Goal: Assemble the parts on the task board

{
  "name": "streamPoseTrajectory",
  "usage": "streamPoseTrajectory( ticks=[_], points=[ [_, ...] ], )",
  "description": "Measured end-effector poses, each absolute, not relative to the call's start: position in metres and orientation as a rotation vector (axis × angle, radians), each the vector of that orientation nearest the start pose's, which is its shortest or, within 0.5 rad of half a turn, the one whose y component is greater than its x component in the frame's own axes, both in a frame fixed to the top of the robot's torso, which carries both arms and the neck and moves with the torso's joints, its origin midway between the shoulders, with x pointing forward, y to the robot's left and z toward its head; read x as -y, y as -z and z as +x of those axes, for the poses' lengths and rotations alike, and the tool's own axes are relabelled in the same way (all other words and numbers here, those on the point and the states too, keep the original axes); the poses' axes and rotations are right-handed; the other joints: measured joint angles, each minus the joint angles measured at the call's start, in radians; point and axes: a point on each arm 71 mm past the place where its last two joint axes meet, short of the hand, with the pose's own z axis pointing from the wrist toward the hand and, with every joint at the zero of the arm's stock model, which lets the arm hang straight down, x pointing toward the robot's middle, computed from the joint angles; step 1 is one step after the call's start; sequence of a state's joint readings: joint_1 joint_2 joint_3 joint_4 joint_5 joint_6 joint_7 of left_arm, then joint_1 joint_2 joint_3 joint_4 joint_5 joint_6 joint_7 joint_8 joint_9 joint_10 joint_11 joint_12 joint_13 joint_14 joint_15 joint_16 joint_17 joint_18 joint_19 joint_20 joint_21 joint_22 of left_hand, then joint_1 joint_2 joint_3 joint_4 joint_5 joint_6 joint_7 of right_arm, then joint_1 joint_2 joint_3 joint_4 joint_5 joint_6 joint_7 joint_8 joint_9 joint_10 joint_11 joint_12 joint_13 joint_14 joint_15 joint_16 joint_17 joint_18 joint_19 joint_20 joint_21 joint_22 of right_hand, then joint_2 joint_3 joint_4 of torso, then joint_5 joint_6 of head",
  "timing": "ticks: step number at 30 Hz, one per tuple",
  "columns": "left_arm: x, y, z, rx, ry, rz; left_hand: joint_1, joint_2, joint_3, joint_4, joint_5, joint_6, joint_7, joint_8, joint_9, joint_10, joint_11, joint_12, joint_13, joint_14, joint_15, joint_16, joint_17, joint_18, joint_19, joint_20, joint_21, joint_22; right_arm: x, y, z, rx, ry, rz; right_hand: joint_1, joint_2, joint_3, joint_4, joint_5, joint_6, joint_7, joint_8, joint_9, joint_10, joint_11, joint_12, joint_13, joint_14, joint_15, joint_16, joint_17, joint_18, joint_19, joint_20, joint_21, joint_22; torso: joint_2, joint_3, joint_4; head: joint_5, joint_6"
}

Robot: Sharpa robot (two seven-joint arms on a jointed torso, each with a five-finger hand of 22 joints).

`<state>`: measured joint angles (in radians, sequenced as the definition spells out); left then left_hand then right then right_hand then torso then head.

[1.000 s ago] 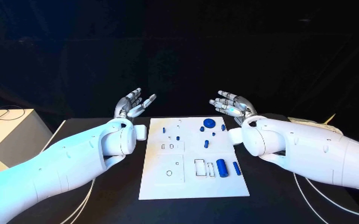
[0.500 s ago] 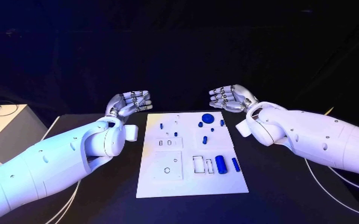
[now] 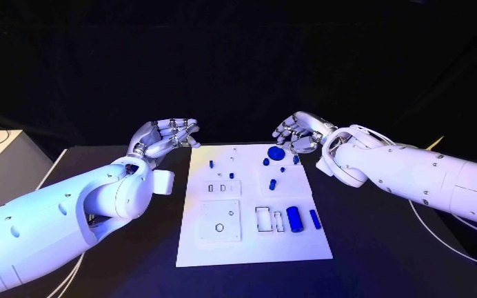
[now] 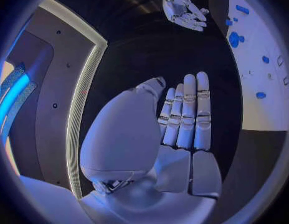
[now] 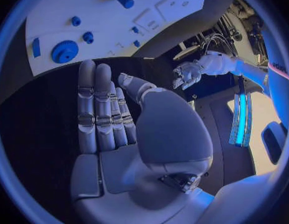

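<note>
The white task board [image 3: 249, 239] lies in the middle of the black table. On it are a blue gear [image 3: 276, 152] at the far end, a short blue peg [image 3: 272, 185] mid-board, and a thick blue cylinder [image 3: 293, 216] beside a slim blue bar [image 3: 314, 219] near the right edge. My left hand [image 3: 164, 134] hovers off the board's far left corner and holds nothing. My right hand [image 3: 298, 132] hovers just beyond the gear, also empty. In the wrist views the left hand [image 4: 182, 119] and right hand [image 5: 107, 114] show straight fingers with bare palms. The gear [image 5: 64, 51] lies just past the right fingertips.
A pale box [image 3: 8, 145] stands at the table's left edge. A thin cable [image 3: 438, 232] runs over the table at the right. Bare black tabletop lies on both sides of the board.
Both hands have turned inward, their fingers now bent toward each other over the board's far end. The camera has shifted. The parts lie where they were.
</note>
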<state>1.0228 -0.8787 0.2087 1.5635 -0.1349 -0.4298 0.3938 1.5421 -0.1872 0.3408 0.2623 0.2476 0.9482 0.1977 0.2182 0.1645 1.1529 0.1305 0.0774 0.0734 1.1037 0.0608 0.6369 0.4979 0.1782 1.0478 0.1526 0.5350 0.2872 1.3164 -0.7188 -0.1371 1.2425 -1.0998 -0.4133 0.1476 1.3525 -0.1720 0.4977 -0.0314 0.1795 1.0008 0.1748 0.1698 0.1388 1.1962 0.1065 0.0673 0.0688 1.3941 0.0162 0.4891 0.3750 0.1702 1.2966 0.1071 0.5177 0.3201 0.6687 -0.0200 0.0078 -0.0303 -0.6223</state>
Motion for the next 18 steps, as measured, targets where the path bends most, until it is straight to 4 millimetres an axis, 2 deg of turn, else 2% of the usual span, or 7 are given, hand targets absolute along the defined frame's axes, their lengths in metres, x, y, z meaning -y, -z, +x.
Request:
streamPoseTrajectory(
  ticks=[2,4,6,8,9,13,18],
  points=[
    [-0.228,0.162,0.482,-1.246,1.506,-1.095,-0.005,-0.005,0.019,-0.002,0.000,0.003,-0.003,0.005,0.007,0.000,0.000,-0.005,0.000,-0.008,-0.006,0.106,0.062,0.000,-0.020,-0.010,0.088,0.062,0.219,0.162,0.543,-1.544,-0.752,0.003,-0.009,-0.009,0.016,0.005,0.006,0.009,-0.006,0.000,0.007,0.014,-0.010,0.000,0.002,0.027,-0.009,0.109,0.093,-0.001,0.038,-0.009,0.116,0.116,0.009,-0.0020,0.0025,-0.003,0.003],
    [-0.227,0.157,0.478,-1.251,1.525,-1.082,-0.010,-0.010,0.036,-0.004,0.000,0.003,-0.003,0.006,0.014,0.006,-0.006,-0.005,0.001,-0.014,-0.007,0.185,0.102,0.000,-0.039,-0.012,0.163,0.113,0.217,0.162,0.544,-1.547,-0.708,-0.039,-0.014,-0.023,0.034,0.009,0.014,0.014,-0.007,0.000,0.015,0.027,-0.013,0.000,0.004,0.050,-0.015,0.244,0.213,-0.026,0.074,-0.017,0.247,0.254,0.020,-0.0042,0.0058,-0.007,0.005],
    [-0.226,0.154,0.474,-1.256,1.539,-1.074,-0.016,-0.016,0.045,-0.006,0.000,0.003,-0.003,0.011,0.019,0.013,-0.006,-0.005,0.005,-0.014,-0.007,0.234,0.122,0.000,-0.050,-0.012,0.214,0.148,0.215,0.162,0.544,-1.549,-0.672,-0.074,-0.022,-0.032,0.048,0.015,0.018,0.019,-0.012,0.000,0.025,0.033,-0.019,0.000,0.006,0.066,-0.020,0.374,0.331,-0.032,0.103,-0.021,0.367,0.385,0.030,-0.0069,0.0101,-0.012,0.009],
    [-0.225,0.150,0.471,-1.262,1.553,-1.066,-0.023,-0.023,0.057,-0.004,0.000,0.000,-0.005,0.012,0.024,0.016,-0.009,-0.005,0.009,-0.021,-0.014,0.261,0.131,0.000,-0.051,-0.013,0.270,0.184,0.213,0.163,0.545,-1.552,-0.633,-0.112,-0.039,-0.066,0.078,0.029,0.032,0.025,-0.018,-0.006,0.050,0.038,-0.024,0.000,0.010,0.069,-0.023,0.649,0.598,-0.074,0.155,-0.026,0.622,0.674,0.038,-0.0091,0.0139,-0.017,0.011],
    [-0.225,0.149,0.470,-1.264,1.559,-1.063,-0.023,-0.023,0.062,-0.004,0.000,-0.001,-0.007,0.015,0.027,0.016,-0.009,-0.003,0.010,-0.026,-0.015,0.271,0.135,0.000,-0.051,-0.013,0.294,0.199,0.212,0.163,0.545,-1.552,-0.617,-0.127,-0.043,-0.070,0.082,0.033,0.032,0.025,-0.018,-0.006,0.055,0.038,-0.024,0.000,0.011,0.069,-0.023,0.710,0.645,-0.078,0.162,-0.026,0.673,0.726,0.043,-0.0104,0.0163,-0.020,0.013],
    [-0.224,0.144,0.466,-1.269,1.578,-1.052,-0.030,-0.031,0.076,-0.004,0.000,-0.001,-0.007,0.026,0.039,0.020,-0.012,0.000,0.017,-0.029,-0.014,0.312,0.148,0.000,-0.051,-0.013,0.379,0.252,0.210,0.164,0.546,-1.554,-0.553,-0.178,-0.055,-0.084,0.085,0.036,0.032,0.025,-0.018,-0.006,0.065,0.025,-0.022,0.000,0.011,0.069,-0.023,0.785,0.710,-0.078,0.166,-0.024,0.734,0.796,0.058,-0.0149,0.0238,-0.027,0.017],
    [-0.224,0.139,0.463,-1.272,1.592,-1.044,-0.030,-0.030,0.079,-0.007,0.000,-0.005,-0.010,0.026,0.041,0.020,-0.012,0.000,0.018,-0.029,-0.014,0.320,0.149,0.000,-0.051,-0.013,0.400,0.266,0.206,0.164,0.546,-1.556,-0.496,-0.221,-0.060,-0.089,0.080,0.040,0.032,0.025,-0.018,-0.010,0.069,0.013,-0.020,0.000,0.011,0.069,-0.024,0.807,0.732,-0.078,0.166,-0.024,0.746,0.813,0.072,-0.0191,0.0314,-0.034,0.020]
  ],
)
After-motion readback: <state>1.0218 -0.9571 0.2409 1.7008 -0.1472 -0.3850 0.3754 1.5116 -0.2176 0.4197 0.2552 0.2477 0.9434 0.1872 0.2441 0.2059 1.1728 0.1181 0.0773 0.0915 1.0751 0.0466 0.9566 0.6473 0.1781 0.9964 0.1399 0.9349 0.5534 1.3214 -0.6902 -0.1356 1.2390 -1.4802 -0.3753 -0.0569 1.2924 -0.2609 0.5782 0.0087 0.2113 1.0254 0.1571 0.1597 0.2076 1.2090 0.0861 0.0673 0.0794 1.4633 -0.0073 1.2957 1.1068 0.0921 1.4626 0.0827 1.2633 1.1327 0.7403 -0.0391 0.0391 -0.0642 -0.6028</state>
